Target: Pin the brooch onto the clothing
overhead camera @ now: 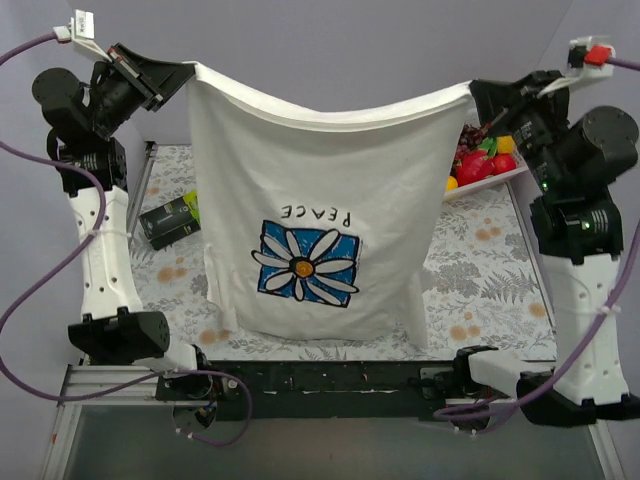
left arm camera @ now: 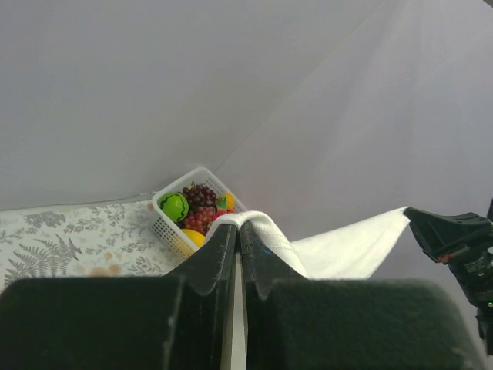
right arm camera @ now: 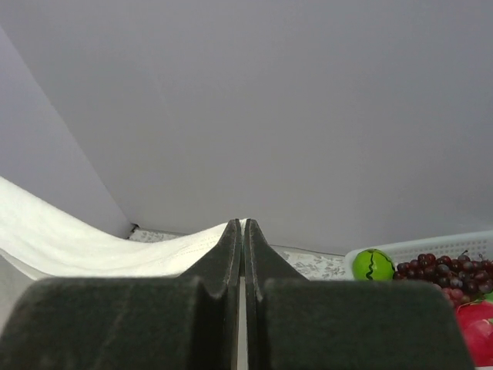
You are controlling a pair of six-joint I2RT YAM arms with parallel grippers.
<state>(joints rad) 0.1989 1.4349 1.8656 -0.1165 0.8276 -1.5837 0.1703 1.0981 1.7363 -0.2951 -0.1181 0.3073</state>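
The left claw (overhead camera: 172, 72) is pinching one top corner of the white short-sleeved cotton T-shirt (overhead camera: 320, 190), and the right claw (overhead camera: 482, 98) is pinching the other. Both are clamping shut on cloth. Between them the shirt is hanging like a banner, its lower end reaching the fern-patterned bench (overhead camera: 485, 275). This is probably to spread a flat panel for pinning. Its blue square flower print (overhead camera: 305, 262) is showing upside down. The tiny round dark brooch is not showing in any view. A white lattice basket of toy fruit (left arm camera: 165, 223) is sitting right of the shirt, and a black box with a green label (overhead camera: 170, 220) left of it.
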